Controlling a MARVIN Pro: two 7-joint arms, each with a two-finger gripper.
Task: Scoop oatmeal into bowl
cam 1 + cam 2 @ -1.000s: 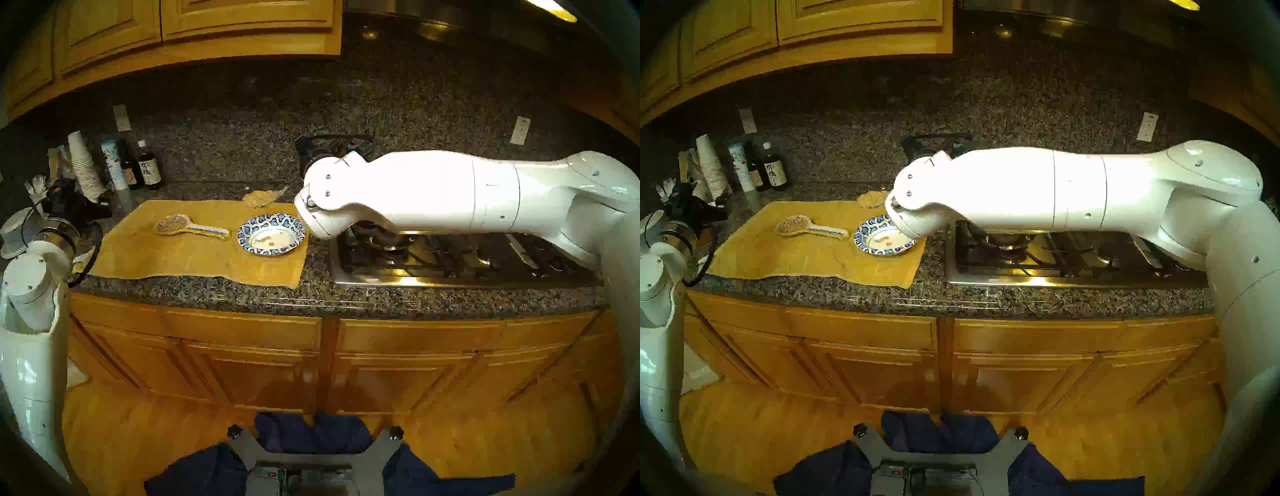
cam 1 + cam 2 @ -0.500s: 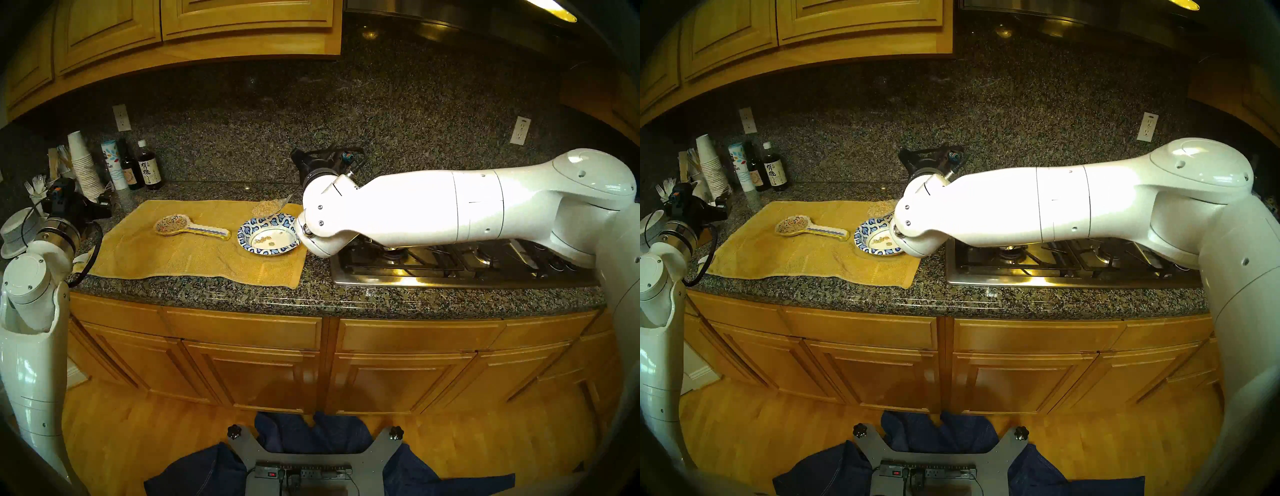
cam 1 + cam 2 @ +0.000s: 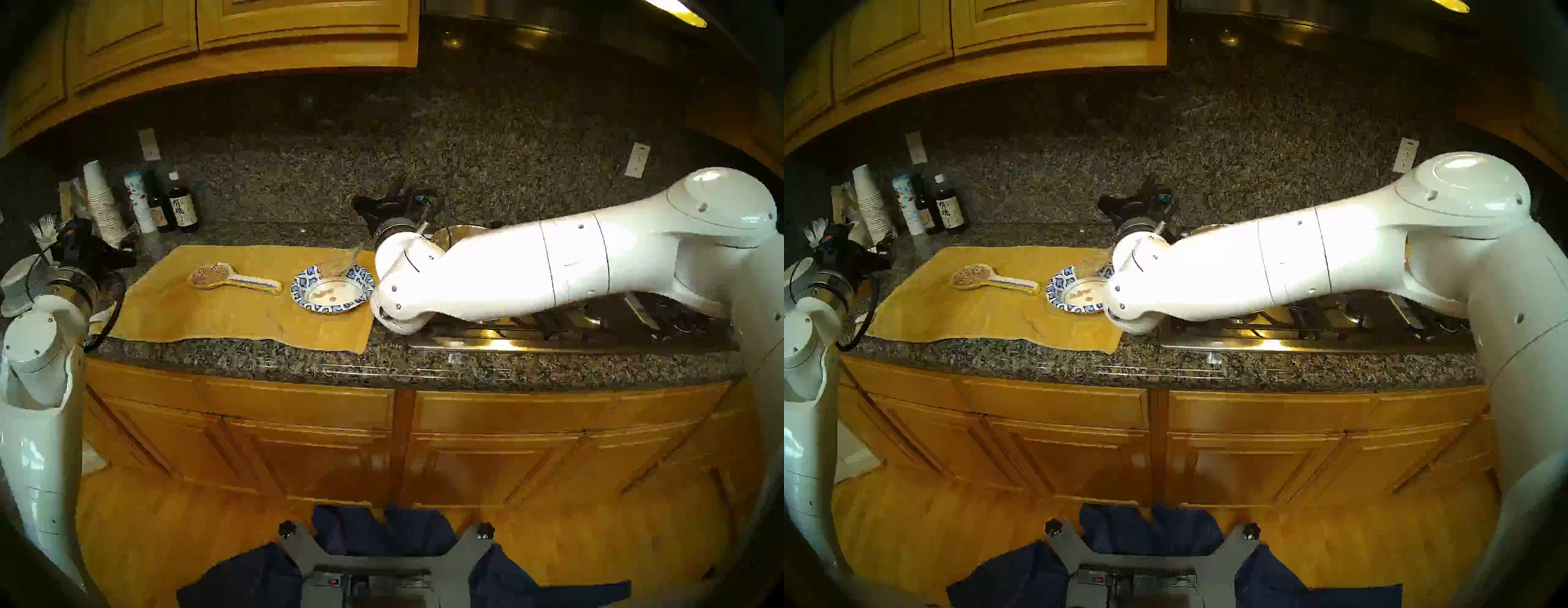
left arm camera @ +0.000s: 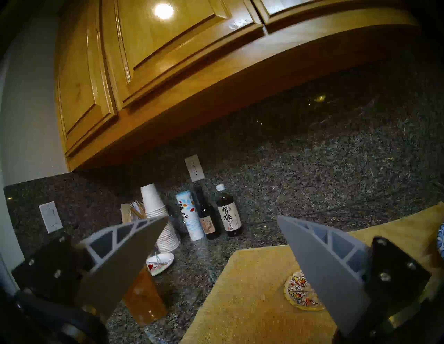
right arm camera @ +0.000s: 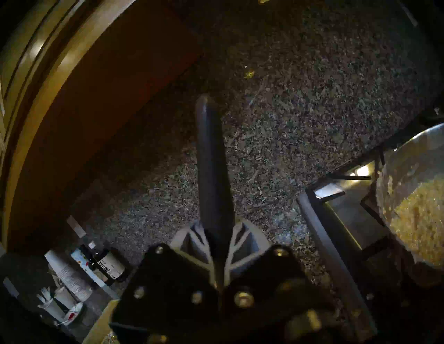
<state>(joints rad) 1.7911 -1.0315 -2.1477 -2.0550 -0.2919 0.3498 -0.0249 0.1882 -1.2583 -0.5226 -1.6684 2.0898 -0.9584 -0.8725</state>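
Right tool [image 5: 217, 254] clamped on dark spoon handle [image 5: 211, 168], oatmeal [image 3: 333, 267] over blue-rimmed bowl's [image 3: 309, 276] far edge near bench towel's [image 3: 203, 314] right border; left tool [image 4: 219, 242] spread wide, empty.

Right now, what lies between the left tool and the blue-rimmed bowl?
The colourful spoon rest, on the yellow cloth, its handle toward the bowl. The head views show it best.

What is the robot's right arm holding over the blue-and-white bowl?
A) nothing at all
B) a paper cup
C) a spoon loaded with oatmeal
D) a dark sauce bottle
C: the right gripper is shut on a dark spoon handle, and the oatmeal on the spoon sits at the far rim of the bowl.
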